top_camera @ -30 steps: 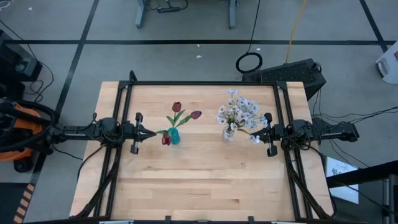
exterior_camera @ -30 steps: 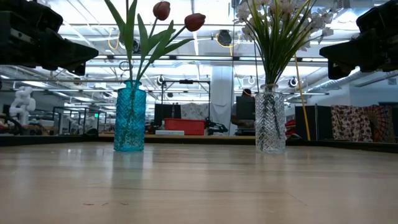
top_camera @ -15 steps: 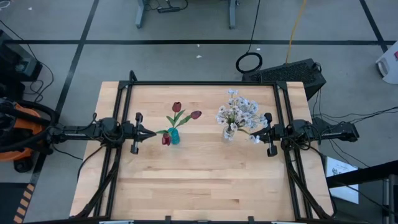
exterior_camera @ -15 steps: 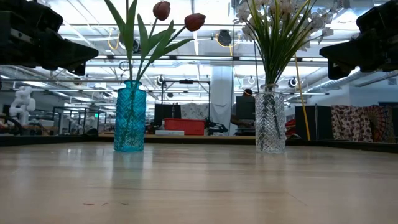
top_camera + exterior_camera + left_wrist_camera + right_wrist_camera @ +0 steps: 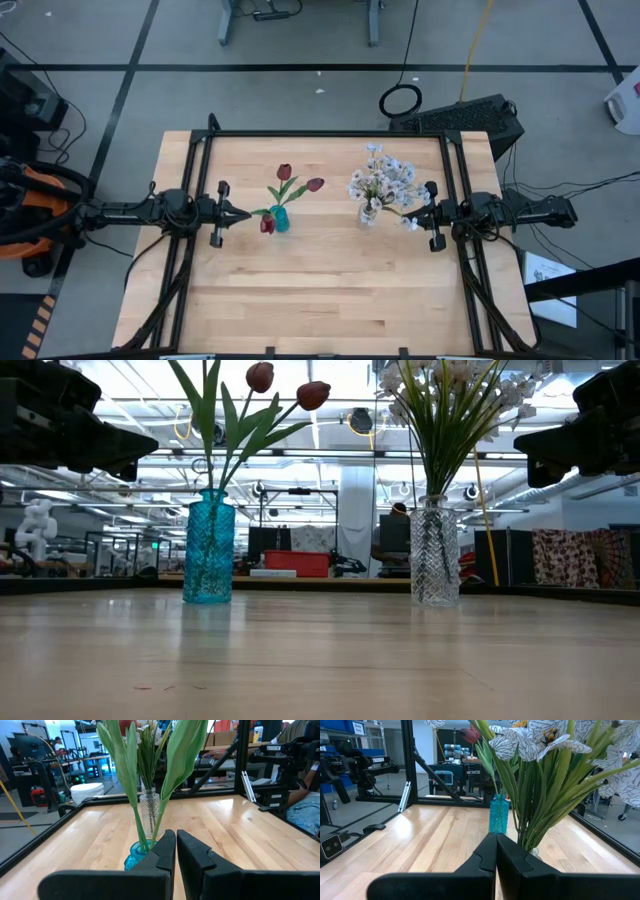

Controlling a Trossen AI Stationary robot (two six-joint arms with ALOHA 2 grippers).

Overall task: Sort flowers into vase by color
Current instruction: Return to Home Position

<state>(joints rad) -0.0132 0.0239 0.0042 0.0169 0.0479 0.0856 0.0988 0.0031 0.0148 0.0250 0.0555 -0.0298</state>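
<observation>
The sorting looks finished. The dark red tulip-like flowers (image 5: 285,172) stand in a teal patterned glass vase (image 5: 281,219) left of the middle of the pale wooden table (image 5: 330,290). The sprays of small white blossoms (image 5: 382,180) fill a clear ribbed glass vase (image 5: 368,215) to its right, the two vases a little apart. No loose stems lie on the boards. The left gripper (image 5: 240,213) hangs level just left of the teal vase, pointing at it, its fingers pressed nearly together on nothing. The right gripper (image 5: 415,214) mirrors it just right of the clear vase, fingers drawn together and likewise empty. What is left appears to be only parking the arms, and the risk lies in how close each tip sits to its bouquet. One red head droops low on the left side of the teal vase, beside the left fingertips. On the other side, a white blossom hangs right at the right gripper's tip, with leaves spreading across its wrist view. A sideways or upward swing before backing straight out could catch a leaf or stem. Both vases are narrow and carry tall, top-heavy stems, so a snag could tip one or drag a flower out.
</observation>
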